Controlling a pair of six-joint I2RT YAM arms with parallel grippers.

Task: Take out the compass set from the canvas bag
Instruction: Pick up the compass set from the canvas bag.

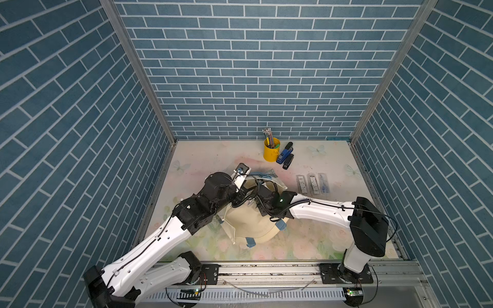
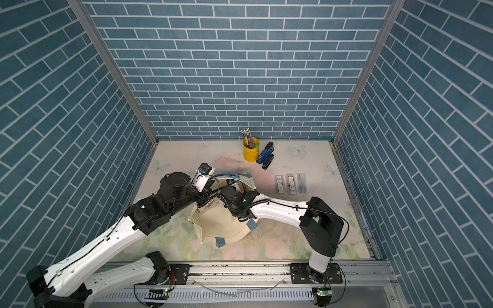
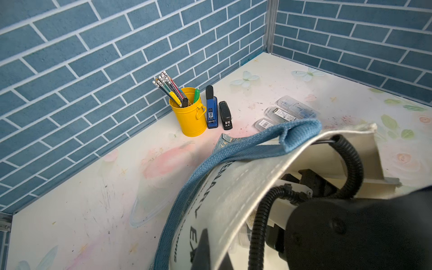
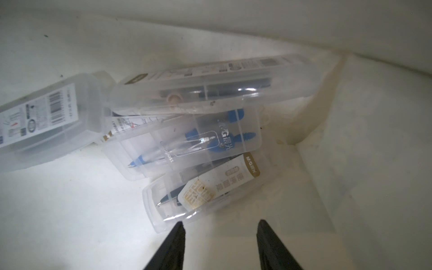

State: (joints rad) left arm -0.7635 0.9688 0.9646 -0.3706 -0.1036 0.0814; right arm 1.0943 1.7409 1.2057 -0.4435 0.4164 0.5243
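Note:
The cream canvas bag (image 1: 250,224) (image 2: 221,226) lies mid-table with its mouth open upward. My left gripper (image 3: 216,254) is shut on the bag's rim (image 3: 245,187), holding the mouth up; a light blue handle (image 3: 233,149) drapes over it. The right arm (image 1: 314,210) reaches into the mouth. Inside, my right gripper (image 4: 221,223) is open, its fingertips (image 4: 180,225) just short of the nearest compass set (image 4: 210,187), a clear plastic case. Several more such cases lie piled behind it, one showing a blue compass (image 4: 210,138). In both top views the right gripper is hidden.
Three clear cases (image 1: 312,183) lie side by side on the table right of the bag. At the back stand a yellow pencil cup (image 1: 271,152), a blue stapler (image 1: 285,156) and a black stapler (image 1: 288,162). Blue brick walls close three sides.

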